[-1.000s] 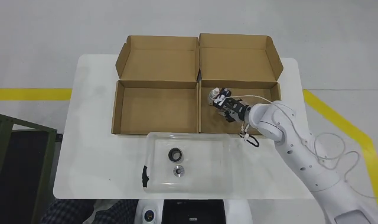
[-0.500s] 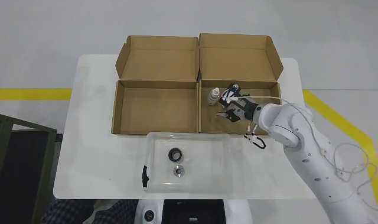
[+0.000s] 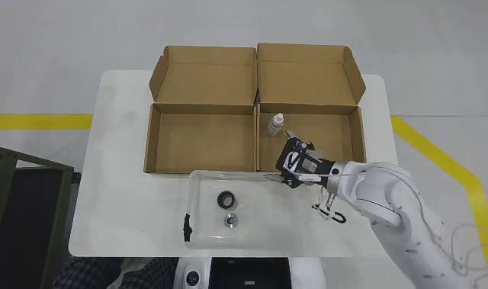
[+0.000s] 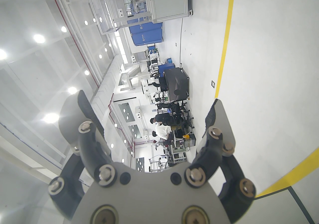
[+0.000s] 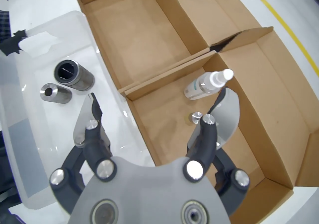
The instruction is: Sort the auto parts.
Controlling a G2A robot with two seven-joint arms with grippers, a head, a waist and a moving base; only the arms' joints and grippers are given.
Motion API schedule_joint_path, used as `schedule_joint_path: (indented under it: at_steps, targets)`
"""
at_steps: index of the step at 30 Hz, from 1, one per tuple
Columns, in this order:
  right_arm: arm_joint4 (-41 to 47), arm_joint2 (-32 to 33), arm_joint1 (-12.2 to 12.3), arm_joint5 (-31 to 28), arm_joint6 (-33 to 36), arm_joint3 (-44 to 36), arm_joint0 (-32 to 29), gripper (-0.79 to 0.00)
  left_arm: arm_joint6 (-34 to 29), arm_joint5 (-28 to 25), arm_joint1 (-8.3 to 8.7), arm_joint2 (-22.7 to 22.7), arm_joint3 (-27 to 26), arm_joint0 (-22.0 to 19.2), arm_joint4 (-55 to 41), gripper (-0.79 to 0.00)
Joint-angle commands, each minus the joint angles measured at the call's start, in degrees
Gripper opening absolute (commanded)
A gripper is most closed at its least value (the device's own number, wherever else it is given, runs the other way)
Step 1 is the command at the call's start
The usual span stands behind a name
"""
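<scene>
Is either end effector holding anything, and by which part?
Nothing is held. The right end effector is open and empty; the left end effector is open and empty too. The spray bottle stands free.

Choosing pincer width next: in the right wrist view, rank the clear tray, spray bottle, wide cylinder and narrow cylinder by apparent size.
1. clear tray
2. spray bottle and wide cylinder: look alike, so not ranked
3. narrow cylinder
</scene>
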Motion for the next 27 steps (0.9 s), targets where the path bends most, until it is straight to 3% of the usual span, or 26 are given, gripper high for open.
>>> schedule_joint_path:
  at_steps: [1, 9, 27]
  targets:
    - [-1.16, -0.99, 0.06, -1.22, -0.44, -1.34, -1.05, -0.074, 0.00, 0.00, 0.00, 0.00, 0.00, 0.00, 0.00, 0.000]
    - [-6.36, -7.08, -0.28, -3.42, -1.03, -3.88, -1.82, -0.080, 0.00, 0.00, 0.00, 0.00, 0.00, 0.00, 0.00, 0.000]
    - [-16.38, -20.43, -2.78, -2.89, -3.63, 2.91, 3.51, -0.305, 0.00, 0.00, 0.00, 0.00, 0.00, 0.00, 0.00, 0.000]
